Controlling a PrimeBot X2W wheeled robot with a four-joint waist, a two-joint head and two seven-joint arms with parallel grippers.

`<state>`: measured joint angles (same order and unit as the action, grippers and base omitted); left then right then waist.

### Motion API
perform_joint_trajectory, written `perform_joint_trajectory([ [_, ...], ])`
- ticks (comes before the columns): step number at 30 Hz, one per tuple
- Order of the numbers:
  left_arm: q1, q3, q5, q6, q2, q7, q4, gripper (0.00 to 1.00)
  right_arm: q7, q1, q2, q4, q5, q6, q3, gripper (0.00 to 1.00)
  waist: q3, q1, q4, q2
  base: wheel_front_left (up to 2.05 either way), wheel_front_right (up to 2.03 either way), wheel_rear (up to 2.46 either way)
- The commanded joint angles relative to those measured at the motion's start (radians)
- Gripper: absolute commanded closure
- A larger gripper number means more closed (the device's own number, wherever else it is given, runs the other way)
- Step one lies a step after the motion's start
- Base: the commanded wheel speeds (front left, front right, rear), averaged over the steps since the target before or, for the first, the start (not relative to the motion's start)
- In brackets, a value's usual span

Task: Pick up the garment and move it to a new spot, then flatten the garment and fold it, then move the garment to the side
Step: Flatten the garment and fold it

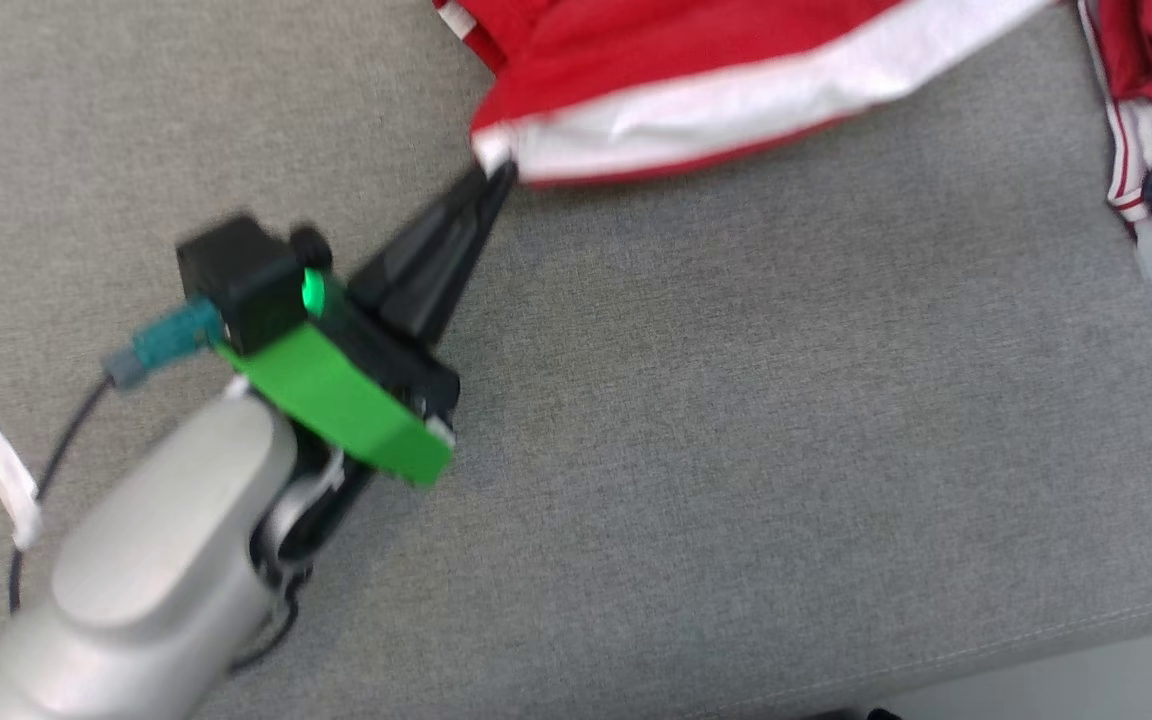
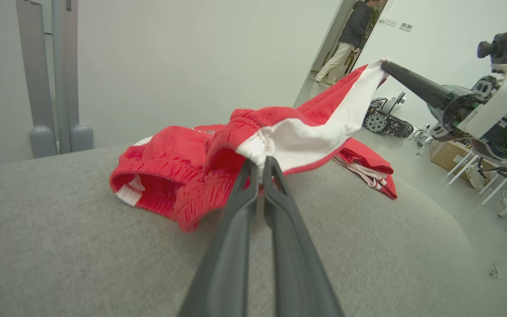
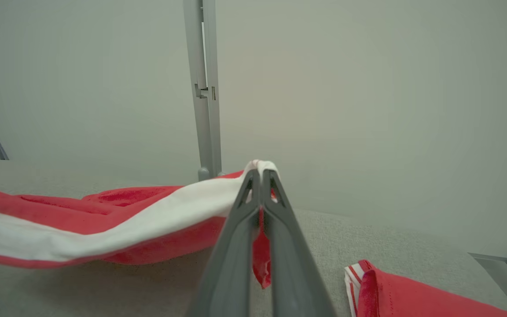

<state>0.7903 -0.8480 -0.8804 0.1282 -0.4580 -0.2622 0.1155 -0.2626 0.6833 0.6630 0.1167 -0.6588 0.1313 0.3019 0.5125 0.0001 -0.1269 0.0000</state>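
A two-armed robot holds a red garment (image 1: 656, 60) stretched between both grippers over a grey upholstered surface (image 1: 736, 450). The left gripper (image 1: 496, 180) reaches in from 8 o'clock in the head view, and its long dark fingers (image 2: 236, 229) are pinched tight on the corner at one end of the white stripe (image 1: 736, 110). The right gripper (image 3: 260, 172) is clamped just as tightly on the corner at the stripe's other end, and a short red flap hangs below its tips.

Seen from the head, the garment lies at 12 to 1 o'clock along the top edge of the picture. Its white band runs taut from the left gripper's tips rightward and slightly up. In the left wrist view the held edge is lifted off the surface. The rest of the garment, with an open hem, lies bunched on the grey fabric at 9 o'clock from the fingertips.

A second red garment (image 1: 1131, 60) with striped white trim lies on the same surface at 2 o'clock in the head view, apart from the first. A green camera mount (image 1: 336, 400) sits on the left wrist, above the pale forearm (image 1: 156, 560).

In the left wrist view, a person (image 2: 350, 31) stands in a doorway at 1 o'clock. A wheeled machine (image 2: 385, 119) and a cardboard box (image 2: 445, 154) sit on the floor beyond.
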Motion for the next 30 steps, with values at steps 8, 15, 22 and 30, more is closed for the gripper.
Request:
perform_joint_trajectory([
  [8,-0.523,0.115,0.116,0.003,0.000,-0.003,-0.072,1.00,0.009,-0.613,0.017,-0.194,-0.088,-0.001,-0.154,1.00,-0.284,-0.0001,0.049,0.0000,0.00,0.00,0.00],
  [15,-0.778,0.203,0.199,0.001,-0.006,-0.003,-0.180,1.00,0.089,-0.998,-0.032,-0.424,-0.075,-0.002,-0.344,1.00,-0.330,-0.0001,0.103,0.0000,0.00,0.00,0.00],
  [22,-0.759,0.172,0.173,0.001,0.016,0.023,-0.226,1.00,0.229,-1.010,-0.051,-0.533,0.105,-0.002,-0.458,1.00,-0.333,-0.0001,0.124,0.0000,0.00,0.00,0.00],
  [30,-0.569,0.114,0.041,0.002,0.097,0.059,-0.138,1.00,0.313,-0.723,-0.019,-0.358,0.237,-0.001,-0.333,1.00,-0.273,-0.0001,0.149,0.0000,0.00,0.00,0.00],
])
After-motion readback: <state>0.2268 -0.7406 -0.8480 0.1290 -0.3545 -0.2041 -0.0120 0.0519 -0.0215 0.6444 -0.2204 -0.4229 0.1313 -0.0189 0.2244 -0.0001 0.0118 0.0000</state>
